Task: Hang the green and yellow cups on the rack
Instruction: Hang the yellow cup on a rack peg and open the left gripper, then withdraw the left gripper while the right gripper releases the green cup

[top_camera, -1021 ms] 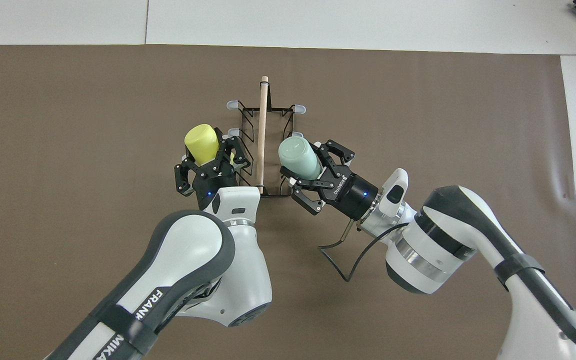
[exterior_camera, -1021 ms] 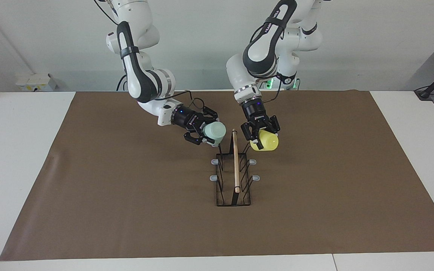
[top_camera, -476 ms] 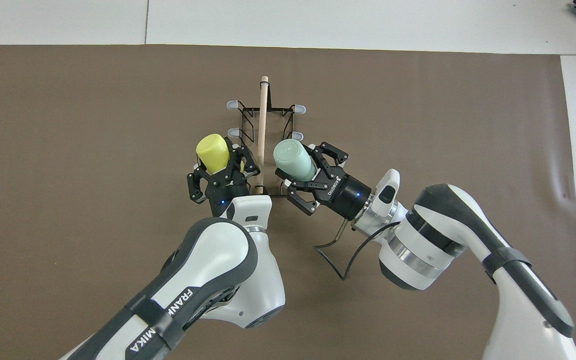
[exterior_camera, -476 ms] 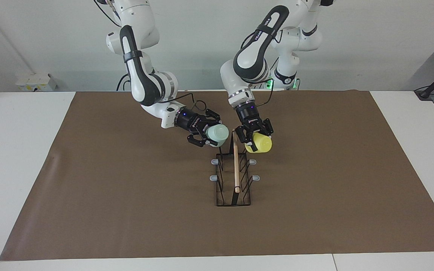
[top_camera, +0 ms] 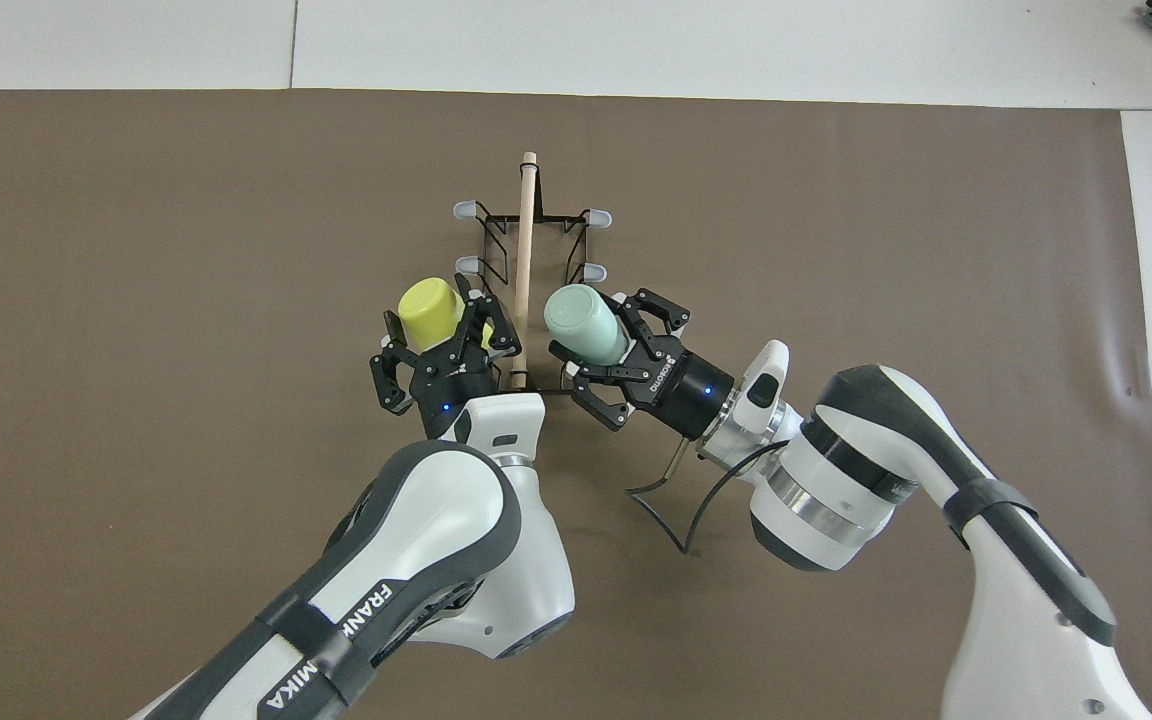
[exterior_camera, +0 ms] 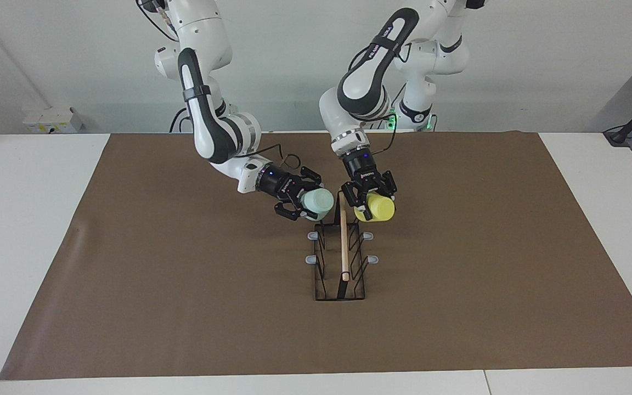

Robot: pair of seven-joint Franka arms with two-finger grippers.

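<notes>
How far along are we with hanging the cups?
Done: both cups are lifted and up at the rack's robot end. In hand: the right pincer grips the green cup beside the rod; the yellow cup sits in the left pincer, over the prongs. To do: seating each cup on a prong and letting go.

Black wire rack with wooden rod (exterior_camera: 342,258) on brown mat (exterior_camera: 184,285) over the surface; yellow plastic cup (exterior_camera: 379,206) beside its robot-side end toward the left arm, mint-green plastic cup (exterior_camera: 317,202) toward the right arm.
</notes>
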